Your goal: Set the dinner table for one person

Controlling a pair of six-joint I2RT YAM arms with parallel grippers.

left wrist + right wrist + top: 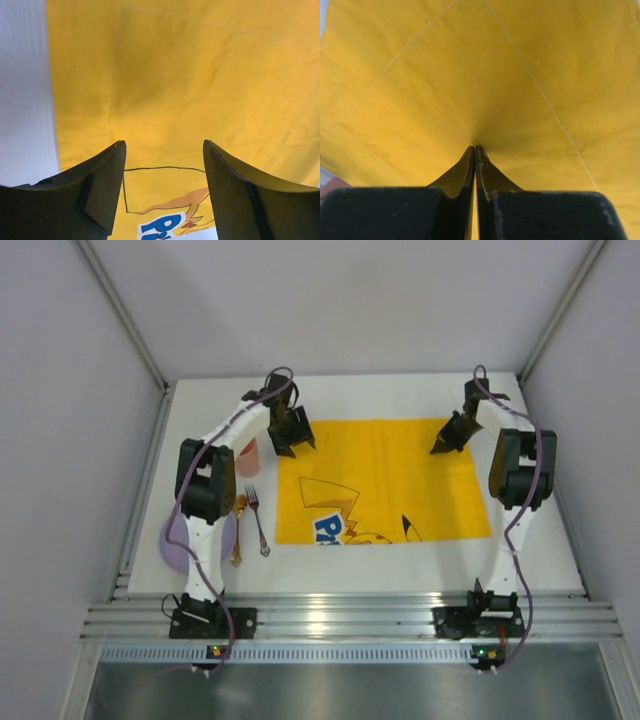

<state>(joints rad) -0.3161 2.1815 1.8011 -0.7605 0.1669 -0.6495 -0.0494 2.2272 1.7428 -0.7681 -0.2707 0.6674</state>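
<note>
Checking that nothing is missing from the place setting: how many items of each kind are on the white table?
yellow cloth: 1
purple plate: 1
pink cup: 1
silver fork: 1
gold cutlery piece: 1
Total: 5

Finishes, mostly matt.
Yellow cloth (400, 475): woven, matt, creased, stitched seams. Dinner table (400, 565): smooth matt white. Rails (340, 620), frame bottom: brushed aluminium, glinting. Fork (259, 525), lower left: shiny metal. Left gripper fingers (95, 190): matt black plastic.
</note>
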